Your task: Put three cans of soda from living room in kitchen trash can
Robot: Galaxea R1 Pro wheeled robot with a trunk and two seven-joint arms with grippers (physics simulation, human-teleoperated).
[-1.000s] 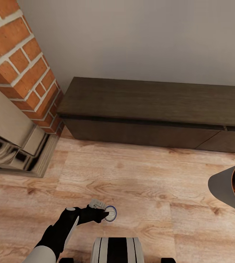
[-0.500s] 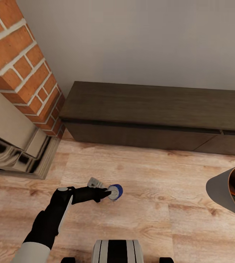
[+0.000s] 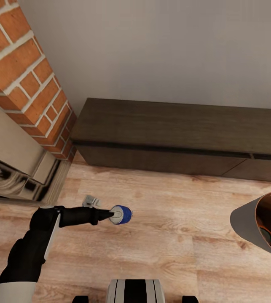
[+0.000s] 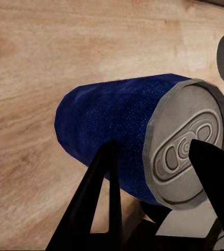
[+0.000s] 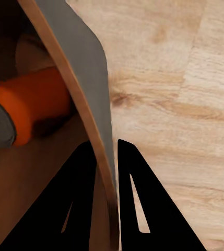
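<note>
A blue can of soda (image 3: pixel 122 214) with a silver top is held above the wood floor, lying sideways, with my left gripper (image 3: pixel 115 215) shut on it. In the left wrist view the blue can (image 4: pixel 112 130) sits between both black fingers (image 4: pixel 105 172) of my left gripper (image 4: pixel 153 151). The tash can (image 3: pixel 247 223), pale grey outside and orange-brown inside, hangs tilted at the right edge. My right gripper (image 5: pixel 105 144) is shut on its rim wall (image 5: pixel 85 63). An orange can of soda (image 5: pixel 36 107) lies inside it.
A brick fireplace (image 3: pixel 25 80) with a stone surround stands at the left. A long dark wood low cabinet (image 3: pixel 173 126) runs along the grey wall ahead. My base (image 3: pixel 135 290) shows at the bottom middle, on pale wood floor (image 3: pixel 173 252).
My left arm has stretched forward and carried the blue can away from my base and a little left. The view has tilted slightly, so the cabinet sits lower in the picture.
</note>
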